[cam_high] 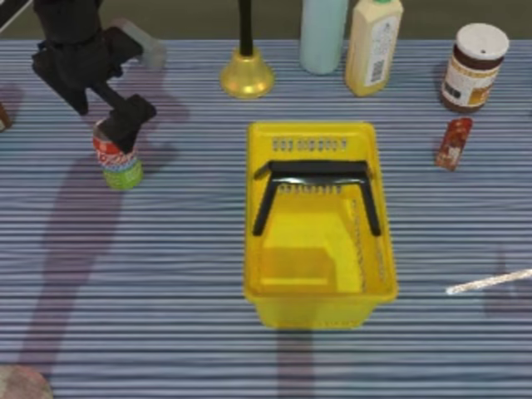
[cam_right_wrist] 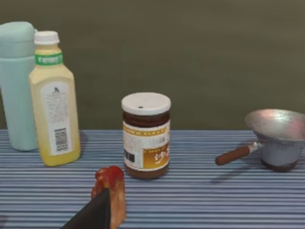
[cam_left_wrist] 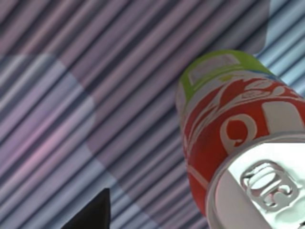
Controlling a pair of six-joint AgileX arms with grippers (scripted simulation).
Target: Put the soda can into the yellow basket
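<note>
The soda can (cam_high: pixel 118 160) stands upright on the striped bench (cam_high: pixel 166 274) near its left edge, toward the far side, well apart from the yellow basket (cam_high: pixel 318 293). The left pincer (cam_high: pixel 125 125) hangs right over the can's top, covering much of the silver lid in the top view. Whether its fingers are apart or together, I cannot tell: the left wrist view shows only one dark fingertip (cam_left_wrist: pixel 93 213) at the lower rim, off to the side of the can (cam_left_wrist: pixel 228 129), with bare striped surface between them, and the can's silver lid and red-and-white lettering close under the camera.

The yellow basket sits at the middle of the bench, open side up, its black handle (cam_high: pixel 316 184) folded down across the far half of the opening.

Along the far edge stand a brass bell (cam_high: pixel 246 76), a pale blue bottle (cam_high: pixel 322 35), a yellow bottle (cam_high: pixel 373 46) and a brown white-lidded jar (cam_high: pixel 473 68). A small red packet (cam_high: pixel 454 143) lies just in front of the jar, near the right edge.

The right pincer is out of the top view; its wrist camera looks across the packet (cam_right_wrist: pixel 110 194) toward the jar (cam_right_wrist: pixel 146 136), the two bottles and a small metal pan (cam_right_wrist: pixel 276 137). Its state cannot be told.
</note>
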